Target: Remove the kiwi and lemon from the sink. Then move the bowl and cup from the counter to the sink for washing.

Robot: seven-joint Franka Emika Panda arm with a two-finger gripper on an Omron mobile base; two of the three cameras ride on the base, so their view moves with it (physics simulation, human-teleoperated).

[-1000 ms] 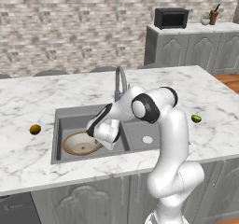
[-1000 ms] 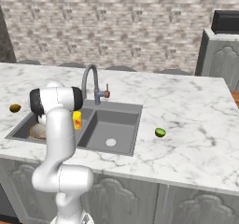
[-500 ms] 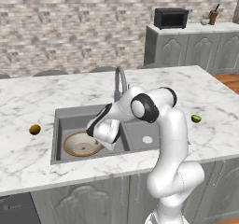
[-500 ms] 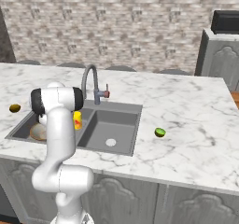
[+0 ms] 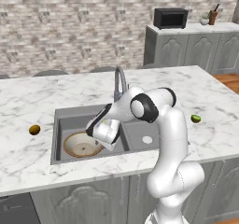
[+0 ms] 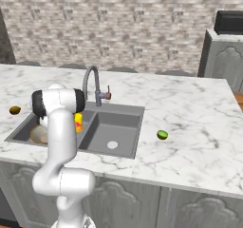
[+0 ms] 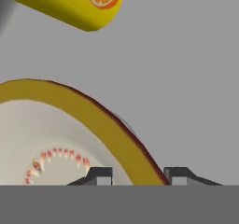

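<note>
Fruit already out on the counter point(image 5: 28, 101), lemon point(image 5: 34, 129) left and kiwi point(image 5: 196, 118) right of the sink point(image 5: 59, 120); bowl point(image 5: 82, 144) and cup point(image 6: 78, 122) both in its left basin; gripper point(image 7: 137, 176) parted astride the bowl's rim, clasping nothing; only withdrawal seemingly outstanding.

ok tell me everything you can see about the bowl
The bowl is wide, shallow and round, with a tan-brown rim and a pale inside that carries a ring of small reddish marks near the centre. It looks like glazed ceramic. It sits upright on the floor of the left basin of the sink, empty. In the hand view the fingers straddle its rim, and the yellow cup lies beyond it.
</note>
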